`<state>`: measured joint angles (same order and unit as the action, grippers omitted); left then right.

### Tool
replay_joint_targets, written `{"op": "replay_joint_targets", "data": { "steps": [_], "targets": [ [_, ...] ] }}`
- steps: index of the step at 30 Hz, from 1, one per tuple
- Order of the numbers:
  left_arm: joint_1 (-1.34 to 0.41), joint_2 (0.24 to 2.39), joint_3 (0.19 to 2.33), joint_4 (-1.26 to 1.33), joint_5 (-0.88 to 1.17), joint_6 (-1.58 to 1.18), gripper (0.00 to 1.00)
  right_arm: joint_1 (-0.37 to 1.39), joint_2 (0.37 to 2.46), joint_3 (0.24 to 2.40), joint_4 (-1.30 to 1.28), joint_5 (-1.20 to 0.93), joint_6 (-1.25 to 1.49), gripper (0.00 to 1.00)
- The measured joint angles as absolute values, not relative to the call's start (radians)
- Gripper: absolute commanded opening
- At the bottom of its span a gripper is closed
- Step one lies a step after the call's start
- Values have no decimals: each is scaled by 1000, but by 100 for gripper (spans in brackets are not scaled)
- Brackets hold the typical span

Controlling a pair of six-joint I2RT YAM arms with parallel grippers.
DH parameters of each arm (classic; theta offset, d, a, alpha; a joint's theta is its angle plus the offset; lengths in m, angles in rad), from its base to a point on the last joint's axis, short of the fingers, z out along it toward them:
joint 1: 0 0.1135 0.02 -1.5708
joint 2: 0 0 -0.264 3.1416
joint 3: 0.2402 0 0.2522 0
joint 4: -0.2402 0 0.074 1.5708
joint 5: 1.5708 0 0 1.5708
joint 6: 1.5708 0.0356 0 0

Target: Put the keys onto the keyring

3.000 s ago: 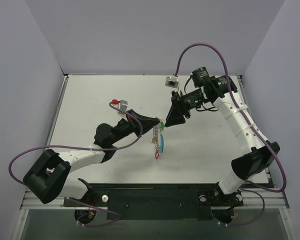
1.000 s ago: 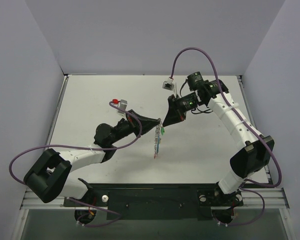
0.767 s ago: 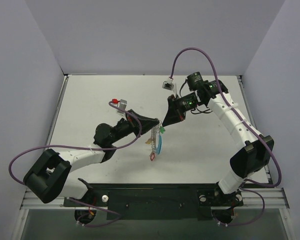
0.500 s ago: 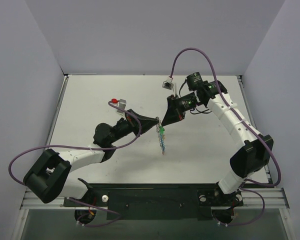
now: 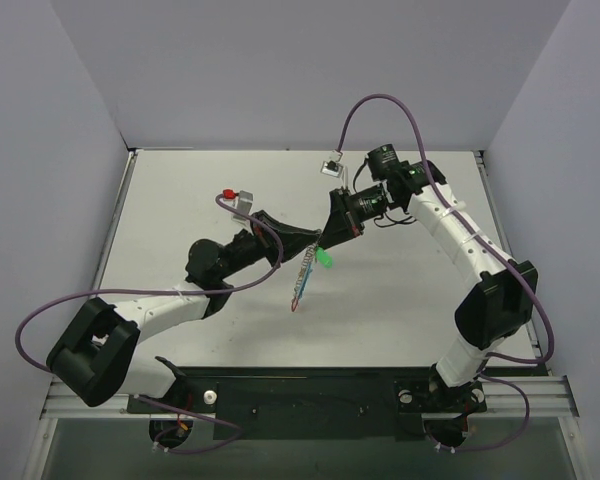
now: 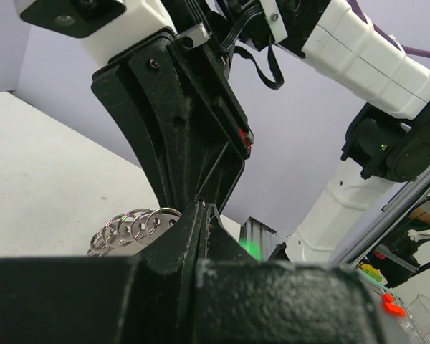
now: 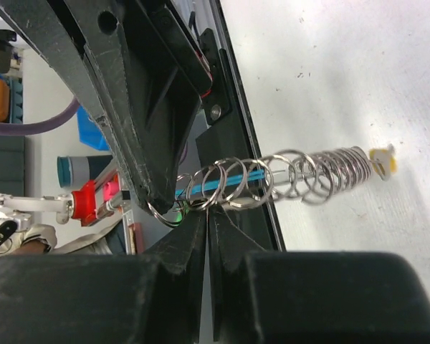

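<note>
The keyring (image 5: 302, 278) hangs over the table (image 5: 180, 200) as a slack chain of thin wire rings, with a green key (image 5: 326, 258) beside its top. It looks light, springy and apt to swing, so it is best pinched by a single ring near the top. The left gripper (image 5: 313, 240) is clenched on that top end. The right gripper (image 5: 326, 238) is clamped too and meets the upper rings, but I cannot tell what it pinches.

Left gripper (image 5: 314, 238) and right gripper (image 5: 328, 241) tip to tip above table (image 5: 180, 200), keyring (image 5: 302, 277) dangling beneath, open surface either side
</note>
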<state>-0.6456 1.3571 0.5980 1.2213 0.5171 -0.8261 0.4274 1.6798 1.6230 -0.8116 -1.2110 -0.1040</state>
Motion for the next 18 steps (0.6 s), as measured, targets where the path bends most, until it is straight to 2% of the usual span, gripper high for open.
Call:
{"op": "replay_joint_targets", "data": {
  "steps": [8,18],
  "targets": [
    [-646,1355,638,1237,540,-822,0,421,1700,1637,-800,-1226,-74,10],
    [-623,1310,627,1254,597,-809,0,367,1663,1642,-808,-1150,-138,34]
  ]
}}
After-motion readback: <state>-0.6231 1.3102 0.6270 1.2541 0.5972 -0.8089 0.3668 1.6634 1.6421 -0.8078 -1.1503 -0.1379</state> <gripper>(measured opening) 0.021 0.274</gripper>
